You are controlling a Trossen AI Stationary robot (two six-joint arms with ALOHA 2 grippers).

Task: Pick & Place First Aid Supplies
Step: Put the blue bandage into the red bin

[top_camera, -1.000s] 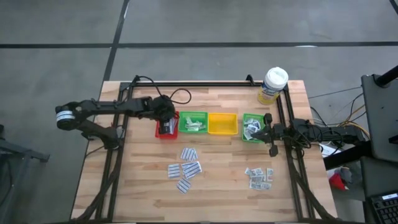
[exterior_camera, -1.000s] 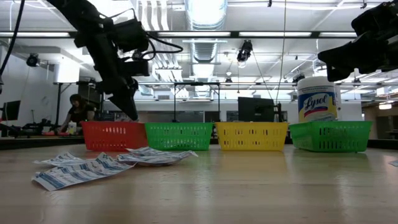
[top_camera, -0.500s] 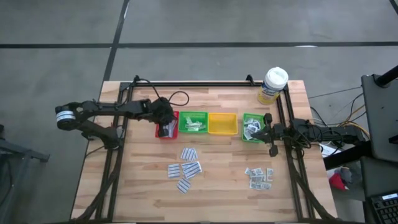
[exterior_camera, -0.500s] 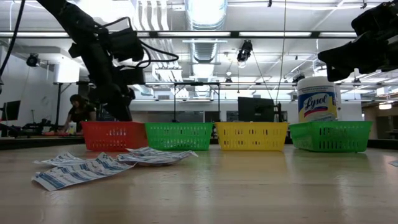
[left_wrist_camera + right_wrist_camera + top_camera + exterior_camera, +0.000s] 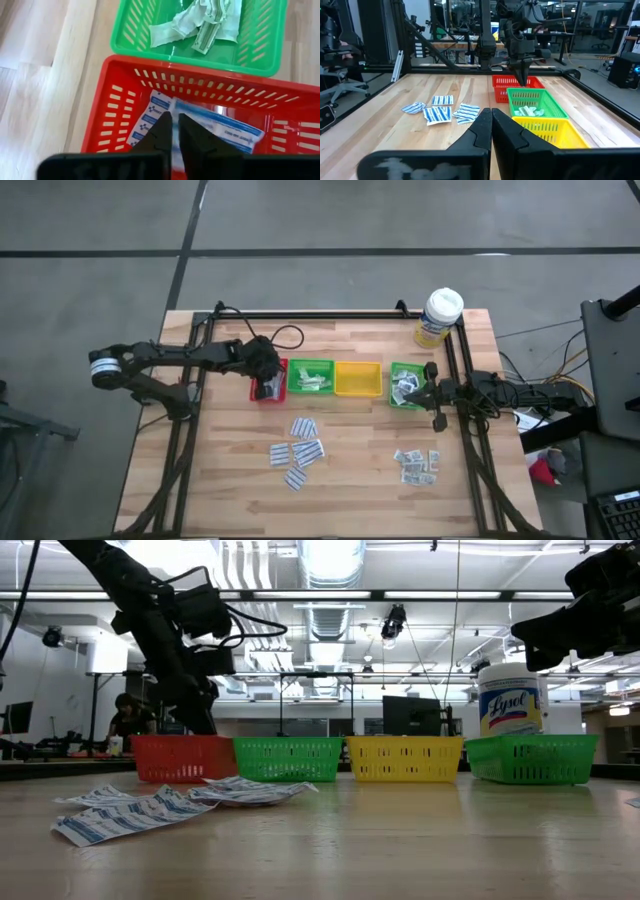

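Below both arms lay the wooden table (image 5: 230, 480), and across its middle ran a row of four baskets. Directly beneath the left gripper (image 5: 173, 131) sat the red tray (image 5: 120, 107), with the first green tray (image 5: 260, 60) just beyond the fingertips, then the yellow tray (image 5: 357, 378) and the second green tray (image 5: 405, 385), the last one just beside the waiting right gripper (image 5: 434, 393). Farther back from that right gripper stood a white-lidded tub (image 5: 438, 316).

The left gripper hung down inside the red tray, its fingers (image 5: 161, 132) parted by only a narrow slit with a blue-printed white strip packet (image 5: 220, 127) lying on the tray floor right under the tips; whether the tips still touched it I cannot tell. A second printed strip (image 5: 150, 117) lay beside it. Pale green-white sachets (image 5: 200, 22) filled the neighbouring green tray.

The right gripper's fingers (image 5: 482, 125) were pressed together, holding nothing.

On the open table, well in front of the left gripper, lay a cluster of striped strip packets (image 5: 298, 448); close below the right gripper lay the small grey-white squares (image 5: 417, 464)
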